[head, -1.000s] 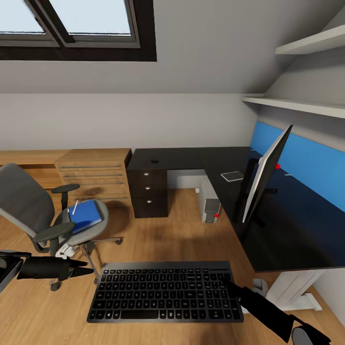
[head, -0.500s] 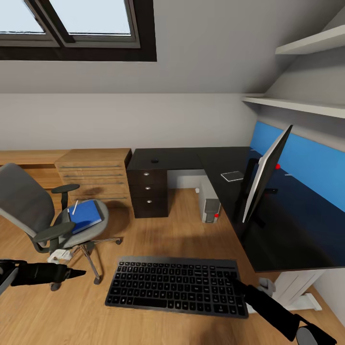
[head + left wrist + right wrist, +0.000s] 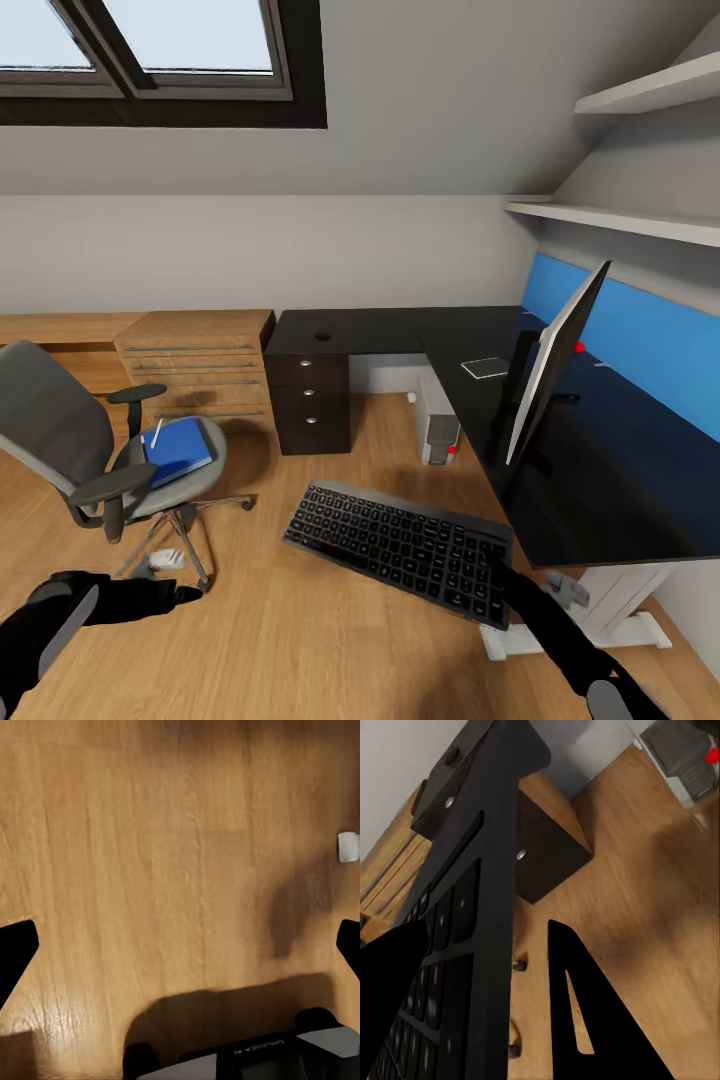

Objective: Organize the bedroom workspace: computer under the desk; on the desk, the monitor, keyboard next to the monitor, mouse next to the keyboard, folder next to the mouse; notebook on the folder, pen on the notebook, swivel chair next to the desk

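A: At lower left the left gripper [image 3: 185, 594] has dropped toward the floor, fingers released and empty. The swivel chair [image 3: 70, 440] above it holds the blue folder [image 3: 178, 449].

B: And the keyboard [image 3: 400, 545]?

A: Lower centre, swung rightward and tilted since a second ago, the right gripper [image 3: 497, 572] clenched on its right end, near the counter [image 3: 600, 500] edge below the monitor [image 3: 555, 365]. I judge placement comes next.

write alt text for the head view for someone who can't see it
The right gripper holds a black flat keyboard above the wooden floor, beside a black L-shaped desk bearing a thin monitor. A grey swivel chair carries a blue folder.
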Available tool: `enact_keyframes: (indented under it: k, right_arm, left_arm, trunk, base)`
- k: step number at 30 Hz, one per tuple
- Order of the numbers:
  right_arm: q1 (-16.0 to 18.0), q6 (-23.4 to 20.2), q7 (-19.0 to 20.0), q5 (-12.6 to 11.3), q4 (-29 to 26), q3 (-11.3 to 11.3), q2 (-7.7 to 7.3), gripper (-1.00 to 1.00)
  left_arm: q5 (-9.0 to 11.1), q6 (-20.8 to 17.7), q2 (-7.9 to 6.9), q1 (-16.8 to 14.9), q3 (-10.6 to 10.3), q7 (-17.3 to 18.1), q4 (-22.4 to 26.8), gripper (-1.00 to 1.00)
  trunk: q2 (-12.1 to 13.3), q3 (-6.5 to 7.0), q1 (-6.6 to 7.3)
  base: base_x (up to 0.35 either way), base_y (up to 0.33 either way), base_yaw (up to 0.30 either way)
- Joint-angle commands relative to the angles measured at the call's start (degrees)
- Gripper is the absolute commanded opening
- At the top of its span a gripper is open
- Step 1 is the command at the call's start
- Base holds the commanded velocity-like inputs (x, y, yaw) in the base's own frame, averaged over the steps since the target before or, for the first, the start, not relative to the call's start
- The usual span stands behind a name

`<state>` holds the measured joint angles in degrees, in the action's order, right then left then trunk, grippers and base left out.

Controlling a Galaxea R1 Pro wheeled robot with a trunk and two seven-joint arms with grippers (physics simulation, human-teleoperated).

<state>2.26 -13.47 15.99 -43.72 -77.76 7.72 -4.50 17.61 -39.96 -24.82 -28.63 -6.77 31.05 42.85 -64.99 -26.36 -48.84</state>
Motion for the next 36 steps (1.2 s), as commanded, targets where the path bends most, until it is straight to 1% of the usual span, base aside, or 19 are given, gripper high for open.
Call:
enact_keyframes:
  k: [1, 2, 3, 5, 8, 10, 11, 13, 15, 16, 17, 18, 19, 22, 24, 26, 28, 33, 36]
  right_arm:
    - [0.0, 1.0, -1.4, -0.5, -0.3, 0.0, 1.19, -1.00]
    - [0.1, 2.6, -2.9, -0.4, -0.5, 0.0, 2.55, -1.00]
    - [0.1, 3.5, -3.7, -0.4, -0.6, -0.1, 3.31, -1.00]
    - [0.6, 7.1, -6.4, -0.3, -0.6, -0.1, 6.22, -1.00]
    - [2.5, 9.7, -8.6, 0.1, -0.3, -0.7, 8.75, -1.00]
    - [4.9, 10.5, -10.5, 0.3, 0.9, -2.0, 9.93, -1.00]
    - [5.6, 10.6, -10.9, 0.3, 1.6, -2.5, 10.13, -1.00]
    - [8.9, 11.0, -12.6, 0.4, 5.1, -4.2, 10.64, -1.00]
    - [12.7, 11.9, -13.5, 0.5, 9.8, -5.6, 10.85, -1.00]
    - [13.6, 12.3, -13.6, 0.5, 11.1, -5.8, 10.88, -1.00]
    - [16.0, 14.4, -13.9, 0.5, 14.9, -6.4, 10.97, -1.00]
    - [17.4, 16.2, -14.0, 0.6, 17.4, -6.6, 11.02, -1.00]
    - [18.1, 17.2, -14.0, 0.7, 18.6, -6.8, 11.05, -1.00]
    - [20.7, 22.6, -14.3, 2.8, 23.9, -8.8, 11.66, -1.00]
    - [21.2, 25.1, -14.5, 4.4, 25.7, -9.4, 12.13, -1.00]
    - [21.5, 28.5, -14.6, 6.0, 27.0, -9.8, 13.41, -1.00]
    - [21.6, 30.7, -15.0, 6.6, 27.5, -10.0, 14.46, -1.00]
    - [22.4, 34.2, -19.3, 7.1, 27.9, -10.1, 14.50, -1.00]
    - [22.7, 37.4, -21.2, 7.1, 28.0, -10.1, 14.50, -1.00]
  left_arm:
    - [0.3, -0.3, 1.46, 0.0, -0.1, -3.2, -0.3, 1.00]
    - [0.3, -0.3, 2.14, 0.0, -0.1, -4.7, -0.4, 1.00]
    - [0.3, -0.2, 3.40, 0.0, 0.0, -7.2, -0.6, 1.00]
    - [0.4, -0.2, 5.44, 0.0, 0.1, -10.5, -0.9, 1.00]
    - [0.6, 0.1, 7.26, 0.0, 0.5, -12.2, -2.0, 1.00]
    - [0.8, 1.5, 8.40, 0.0, 1.3, -12.8, -2.7, 1.00]
    - [0.8, 2.1, 8.64, 0.0, 1.5, -12.9, -2.9, 1.00]
    - [0.9, 5.3, 9.47, -0.1, 1.9, -14.0, -5.1, 1.00]
    - [1.0, 10.5, 10.42, 0.0, 2.2, -17.6, -8.2, 1.00]
    - [1.0, 12.1, 10.70, -0.1, 2.2, -18.8, -9.0, 1.00]
    - [1.0, 17.4, 11.70, 0.0, 2.3, -23.0, -11.5, 1.00]
    - [1.0, 21.1, 12.54, 0.0, 2.3, -25.8, -13.3, 1.00]
    - [1.0, 22.9, 13.01, -0.1, 2.3, -27.1, -14.3, 1.00]
    - [0.9, 33.2, 16.18, 0.0, 2.3, -32.5, -20.3, 1.00]
    - [0.8, 36.8, 17.36, 0.0, 2.3, -33.6, -22.7, 1.00]
    - [0.9, 39.0, 18.18, -0.1, 2.2, -34.1, -24.9, 1.00]
    - [0.9, 39.8, 18.65, -0.1, 2.2, -34.3, -26.0, 1.00]
    - [1.1, 40.7, 19.20, 0.0, 2.3, -34.4, -27.5, 1.00]
    - [1.1, 41.6, 19.32, 0.0, 2.3, -34.3, -29.2, 1.00]
  trunk:
    - [0.0, -0.06, 0.00]
    - [0.0, -0.06, 0.00]
    - [0.0, -0.06, 0.00]
    - [0.0, -0.06, 0.00]
    - [0.0, -0.06, 0.00]
    - [0.0, -0.06, 0.00]
    - [0.0, -0.06, 0.00]
    - [0.0, -0.06, 0.00]
    - [0.0, -0.06, 0.00]
    - [0.0, -0.06, 0.00]
    - [0.0, -0.06, 0.00]
    - [0.0, -0.06, 0.00]
    - [0.0, -0.06, 0.00]
    - [0.0, -0.06, 0.00]
    - [0.0, -0.06, 0.00]
    - [0.0, -0.06, 0.00]
    - [0.0, -0.06, 0.00]
    - [0.0, -0.06, 0.00]
    - [0.0, -0.06, 0.00]
  base:
    - [0.000, 0.000, 0.000]
    - [0.000, 0.000, 0.000]
    - [0.000, 0.000, 0.000]
    - [0.000, 0.000, 0.000]
    - [0.000, 0.000, 0.000]
    - [0.000, 0.000, 0.000]
    - [0.000, 0.000, 0.000]
    - [0.000, 0.000, 0.000]
    - [0.000, 0.000, 0.000]
    - [0.000, 0.000, 0.000]
    - [0.000, 0.000, 0.000]
    - [0.000, 0.000, 0.000]
    - [0.000, 0.000, 0.000]
    - [0.000, 0.000, 0.000]
    - [0.000, 0.000, 0.000]
    - [0.000, 0.000, 0.000]
    - [0.000, 0.000, 0.000]
    - [0.000, 0.000, 0.000]
    - [0.000, 0.000, 0.000]
